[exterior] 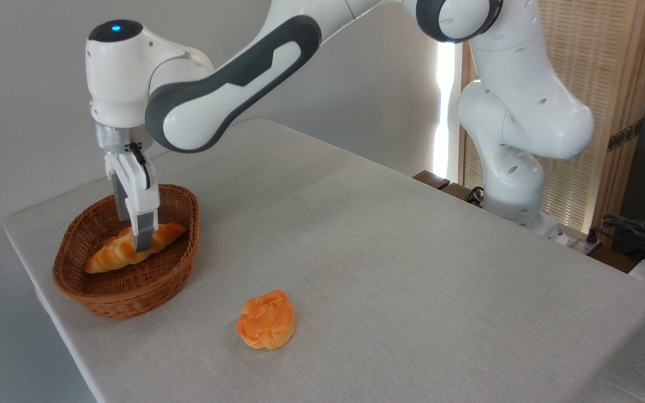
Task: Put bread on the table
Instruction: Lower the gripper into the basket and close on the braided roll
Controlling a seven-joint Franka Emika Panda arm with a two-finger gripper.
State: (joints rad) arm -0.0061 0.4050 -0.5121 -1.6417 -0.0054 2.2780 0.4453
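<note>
1. Table (389,268): large, rectangular, covered with a plain light grey-beige cloth; it carries every item listed below.
2. Basket (104,296): brown wicker, oval, standing near the table's left corner, just inside the left edge.
3. Bread (111,256): elongated braided loaf, golden-brown with paler creases, pointed at both ends. It lies inside the basket, running from the lower left up to the right, its right tip close to the basket's far-right wall. It rests on the basket floor and is not on the table cloth.
4. Gripper (142,242): white body with grey fingers, pointing down at a slight tilt into the basket. The near finger (144,235) covers the middle of the bread, right of centre; the far finger stands behind it, mostly hidden. The jaws straddle the loaf, but the width of the gap and whether the pads press on the crust cannot be told from this view.
5. Arm (233,73): white with dark grey joints, reaching from its base beyond the table's far right edge across to the basket; a blue light shows on top of the wrist.
6. Bun (266,320): round, lumpy, orange, lying on the cloth near the front edge, to the right of the basket and apart from it.
</note>
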